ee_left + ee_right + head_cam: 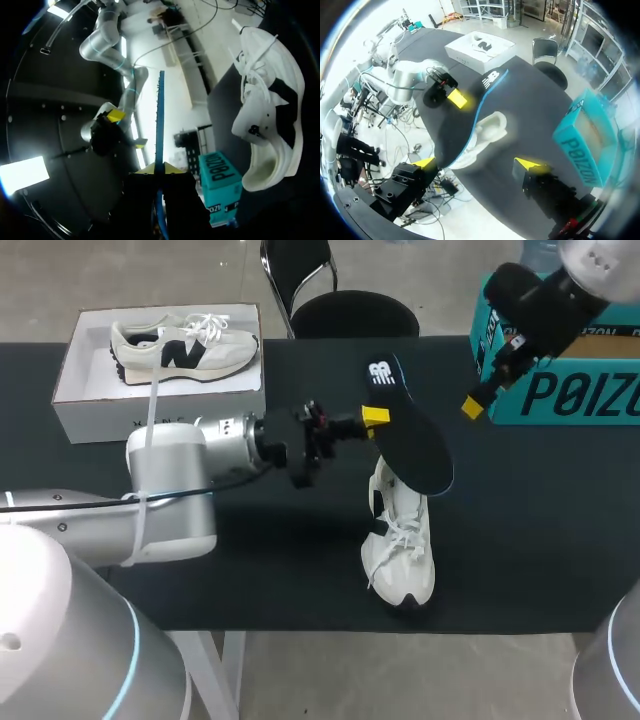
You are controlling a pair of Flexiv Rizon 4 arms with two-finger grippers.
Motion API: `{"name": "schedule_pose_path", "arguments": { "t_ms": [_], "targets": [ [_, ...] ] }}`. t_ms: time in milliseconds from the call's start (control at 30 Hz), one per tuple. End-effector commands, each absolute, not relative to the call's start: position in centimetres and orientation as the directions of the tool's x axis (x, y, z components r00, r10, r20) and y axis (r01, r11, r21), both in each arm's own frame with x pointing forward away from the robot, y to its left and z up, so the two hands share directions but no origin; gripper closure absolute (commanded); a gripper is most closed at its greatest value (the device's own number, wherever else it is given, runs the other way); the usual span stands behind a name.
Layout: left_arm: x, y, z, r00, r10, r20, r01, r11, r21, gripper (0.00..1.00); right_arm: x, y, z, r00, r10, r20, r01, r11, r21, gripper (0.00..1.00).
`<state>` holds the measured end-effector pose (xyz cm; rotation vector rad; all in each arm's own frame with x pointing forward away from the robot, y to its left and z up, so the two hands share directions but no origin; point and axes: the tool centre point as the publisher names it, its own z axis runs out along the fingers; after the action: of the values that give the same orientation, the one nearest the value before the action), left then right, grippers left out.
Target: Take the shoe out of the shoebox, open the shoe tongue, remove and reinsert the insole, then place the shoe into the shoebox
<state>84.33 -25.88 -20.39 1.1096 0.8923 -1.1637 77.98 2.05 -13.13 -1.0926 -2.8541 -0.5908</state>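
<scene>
My left gripper (372, 420) is shut on a black insole (412, 435) with a blue edge and holds it in the air, tilted, over a white shoe (400, 545). That shoe lies on the black table, toe toward the front edge. In the left wrist view the insole (160, 120) shows edge-on between the yellow tips of the left gripper (159, 170), with the shoe (270, 120) beside it. My right gripper (478, 400) hangs raised at the back right, clear of the insole. In its own view the right gripper (476, 164) is open and empty, above the insole (470, 115) and shoe (487, 132).
A white shoebox (75, 405) at the back left holds a second shoe (185, 345), white with black. A teal box (570, 390) stands at the back right, just behind my right gripper. A black chair (350, 310) stands behind the table's far edge.
</scene>
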Motion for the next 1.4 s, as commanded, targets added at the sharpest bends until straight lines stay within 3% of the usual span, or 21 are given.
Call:
{"name": "schedule_pose_path", "arguments": {
  "t_ms": [33, 600, 900, 1000, 1167, 1300, 1400],
  "targets": [
    [84.2, -25.1, -20.1, 0.204, -0.223, -0.953, 0.978, 0.008, 0.208, 1.00, 75.6, 0.2, -12.2, -0.739, 0.662, 0.127, 0.619, 0.592, 0.517, 0.00],
    [83.3, -24.3, -21.1, 0.249, -0.189, -0.950, 0.958, -0.096, 0.271, 1.00, 73.1, -1.6, -11.8, -0.754, 0.636, 0.163, 0.615, 0.596, 0.516, 0.00],
    [83.4, -24.3, -21.2, 0.206, -0.153, -0.967, 0.969, -0.107, 0.223, 1.00, 73.1, -1.6, -11.8, -0.754, 0.636, 0.163, 0.615, 0.596, 0.516, 0.00],
    [83.3, -24.4, -21.2, 0.089, -0.108, -0.990, 0.986, -0.133, 0.103, 1.00, 73.1, -1.6, -11.8, -0.754, 0.636, 0.163, 0.615, 0.596, 0.516, 0.00],
    [83.3, -24.5, -19.7, -0.354, -0.044, -0.934, 0.928, -0.138, -0.345, 1.00, 73.1, -1.6, -11.8, -0.754, 0.636, 0.163, 0.615, 0.596, 0.516, 0.00],
    [83.9, -24.1, -17.8, -0.672, -0.024, -0.740, 0.735, -0.141, -0.663, 1.00, 73.1, -1.6, -11.8, -0.754, 0.636, 0.163, 0.615, 0.596, 0.516, 0.00],
    [84.1, -23.9, -17.3, -0.787, 0.016, -0.617, 0.607, -0.160, -0.778, 1.00, 73.1, -1.6, -11.8, -0.754, 0.636, 0.163, 0.615, 0.596, 0.516, 0.00]
  ]
}}
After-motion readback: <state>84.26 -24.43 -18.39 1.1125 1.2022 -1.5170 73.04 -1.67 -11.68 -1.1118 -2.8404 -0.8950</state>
